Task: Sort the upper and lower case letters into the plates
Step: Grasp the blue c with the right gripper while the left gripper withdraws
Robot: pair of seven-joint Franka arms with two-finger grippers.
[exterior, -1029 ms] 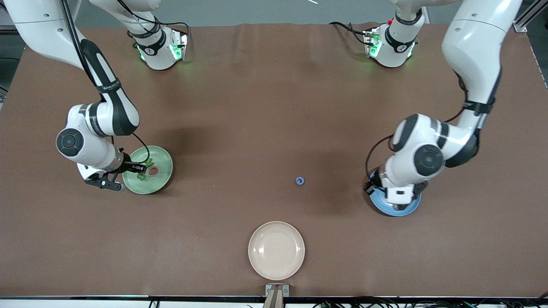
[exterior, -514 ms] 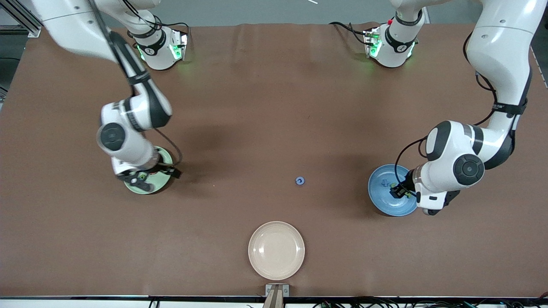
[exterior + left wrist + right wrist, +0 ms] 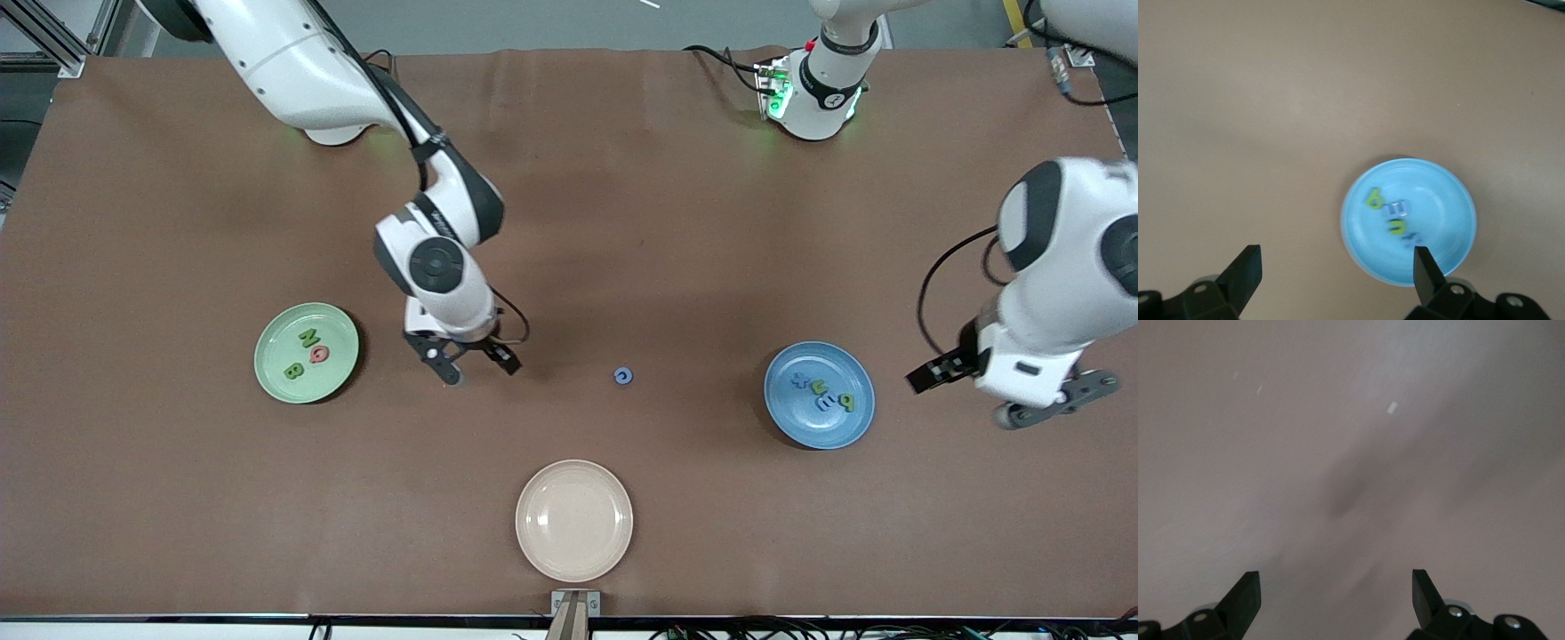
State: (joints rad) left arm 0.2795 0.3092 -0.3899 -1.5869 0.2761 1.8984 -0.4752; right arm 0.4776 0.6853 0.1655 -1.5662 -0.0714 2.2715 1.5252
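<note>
Three letters [image 3: 307, 353] are counted in the mint plate [image 3: 267, 373], four in the blue plate [image 3: 787, 422], one blue letter [image 3: 624, 376] on the bench [image 3: 569, 222]. Left gripper [image 3: 1013, 396] and right gripper [image 3: 469, 363] are held empty, jaws spread.

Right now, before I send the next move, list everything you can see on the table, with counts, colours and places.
Mint green plate: one, toward the right arm's end.
Letters in it: three, two green, one pink-red.
Blue plate: one, toward the left arm's end.
Letters in it: four, one blue, two green, one pale.
Loose blue letter: one, on the bare table between the two plates.
Cream plate: one, nearest the front camera, nothing in it.
Brown table: one.
Right gripper: open, holding nothing, over the table between mint plate and loose letter.
Left gripper: open, holding nothing, beside the blue plate.
</note>
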